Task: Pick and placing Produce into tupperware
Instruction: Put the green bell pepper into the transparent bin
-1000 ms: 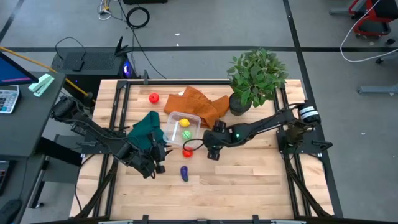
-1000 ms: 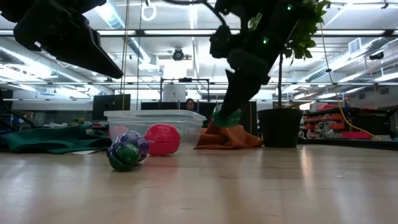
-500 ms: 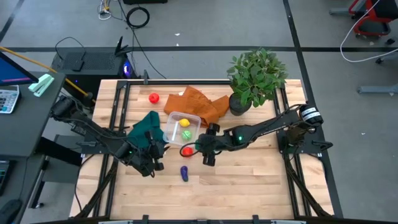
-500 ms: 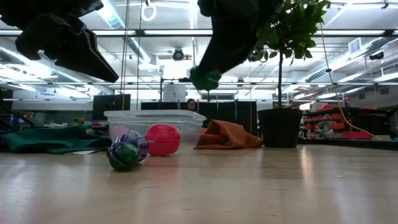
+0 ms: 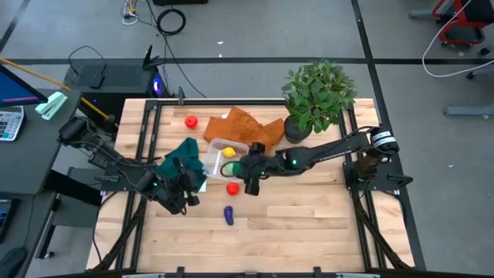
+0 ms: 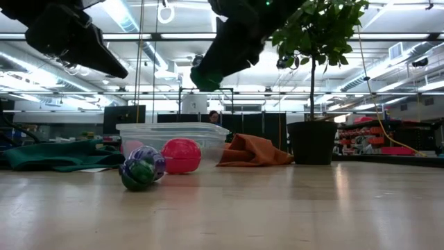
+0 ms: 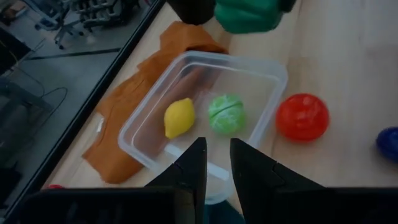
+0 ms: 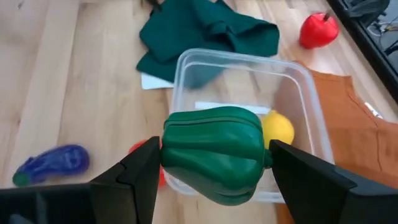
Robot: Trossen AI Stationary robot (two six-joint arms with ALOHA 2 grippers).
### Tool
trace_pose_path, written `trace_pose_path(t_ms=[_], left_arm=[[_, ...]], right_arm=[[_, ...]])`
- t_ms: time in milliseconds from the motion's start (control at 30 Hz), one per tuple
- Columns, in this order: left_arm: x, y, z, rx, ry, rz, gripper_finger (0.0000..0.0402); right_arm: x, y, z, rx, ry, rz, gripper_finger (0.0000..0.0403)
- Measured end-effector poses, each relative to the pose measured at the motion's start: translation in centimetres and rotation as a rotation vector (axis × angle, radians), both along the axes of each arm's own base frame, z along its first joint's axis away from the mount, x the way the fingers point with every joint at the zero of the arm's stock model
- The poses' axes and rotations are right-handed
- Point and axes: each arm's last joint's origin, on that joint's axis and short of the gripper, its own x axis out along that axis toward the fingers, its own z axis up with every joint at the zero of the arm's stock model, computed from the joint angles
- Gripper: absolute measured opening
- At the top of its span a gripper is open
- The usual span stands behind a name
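My right gripper [image 5: 248, 171] is shut on the green toy pepper [image 8: 214, 162] and holds it in the air over the right near corner of the clear tupperware [image 5: 225, 157]. A yellow lemon [image 7: 179, 117] and a yellow-green piece [image 7: 226, 113] lie inside the box. A red ball [image 5: 232, 188] and a purple eggplant [image 5: 228, 215] rest on the table near the box. Another red piece [image 5: 191, 120] lies toward the far edge. My left gripper [image 5: 182, 193] hangs shut above the table, left of the box. My right gripper pinches the green pepper's two opposite sides [image 8: 171, 163] between its two fingers [image 8: 140, 180]. The fingers slant down from the table's right. The pepper is lifted clear, well above the box's rim [image 6: 205, 76].
A dark green cloth [image 5: 183, 158] lies left of the box and an orange cloth [image 5: 245, 127] behind it. A potted plant [image 5: 316, 96] stands at the far right. Bare wood [image 5: 309, 216] spreads over the near and right parts of the table.
My right gripper has risen with the green pepper from low beside the orange cloth and carried it toward the table's left, up to the tupperware's corner. It has stayed shut on the pepper. My left arm has risen a little.
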Motion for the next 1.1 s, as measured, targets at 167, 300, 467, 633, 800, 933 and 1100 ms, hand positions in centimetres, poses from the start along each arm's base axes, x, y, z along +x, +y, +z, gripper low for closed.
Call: trace_pose_path(t_ms=[167, 300, 467, 633, 800, 933, 1100], left_arm=[[-0.1, 0.2, 0.1, 0.013, -0.005, 0.014, 0.0079], [-0.2, 0.4, 0.1, 0.011, -0.002, 0.026, 0.0080], [-0.2, 0.5, 0.1, 0.006, -0.001, 0.036, 0.0080], [-0.4, 0.5, 0.0, 0.003, 0.005, 0.042, 0.0078], [-0.5, 0.4, 0.0, -0.007, 0.003, 0.044, 0.0079], [-0.7, 0.4, -0.1, -0.005, 0.012, 0.049, 0.0075], [-0.7, 0.4, -0.1, -0.004, 0.012, 0.045, 0.0074]], right_arm=[[0.6, -0.9, -0.5, -0.006, -0.010, 0.020, 0.0232], [1.7, -1.3, -0.5, -0.034, -0.008, 0.029, 0.0232], [4.0, -2.3, 0.6, -0.084, -0.008, 0.045, 0.0232], [6.0, -4.0, 0.0, -0.109, 0.092, 0.028, 0.0232], [7.4, -6.1, -2.0, -0.107, 0.206, -0.014, 0.0232], [8.0, -7.3, -3.8, -0.099, 0.258, -0.039, 0.0232], [7.8, -8.5, -5.1, -0.083, 0.324, -0.073, 0.0232]])
